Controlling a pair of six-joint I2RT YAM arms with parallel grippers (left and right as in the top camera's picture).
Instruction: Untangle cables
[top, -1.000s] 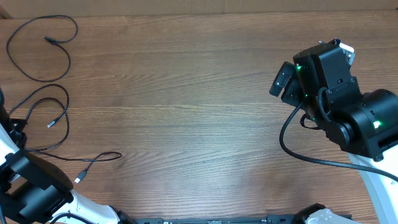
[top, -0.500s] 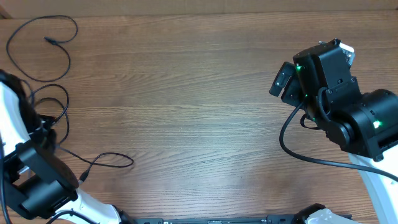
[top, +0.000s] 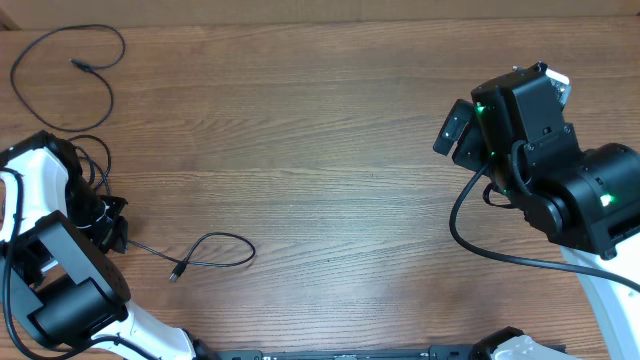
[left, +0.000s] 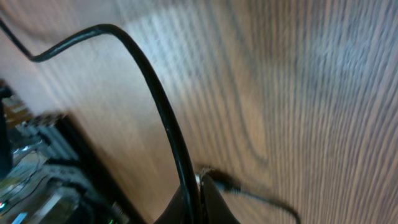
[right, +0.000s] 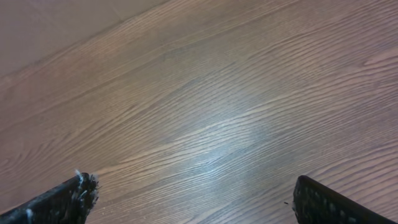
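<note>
**Left end effector** (left: 198, 208): pos. near-left corner of the desk (top: 330, 150). Fingers pinched narrow, holding the held cable (left: 163, 118). In the wrist view the cord rises out from btwn the two fingertips and arcs away to the upper left. A small plug tip sits just beside the fingertips, w/ a thinner run of cord trailing off right along the wood.

**Held cable, overhead view:** leaves the left end effector to the right, forms one flat loop on the desk, then doubles back. Its silver-tipped plug (top: 176, 271) lies on the near side of the loop, flat on the wood.

**Cable bundle** (top: 90, 150): several overlapping cord loops just beyond the left end effector, against the white arm link. Which strands cross which: cannot tell.

**Right end effector** (right: 196, 199): pos. right side, mid-depth, well apart from all cables. Fingers spread wide, nothing btwn them. The wrist view shows bare wood grain only.

**Far cable** (top: 109, 92): far-left corner. One large open loop, lying flat, apart from the bundle. Its plug end (top: 79, 64) rests inside the loop.
</note>
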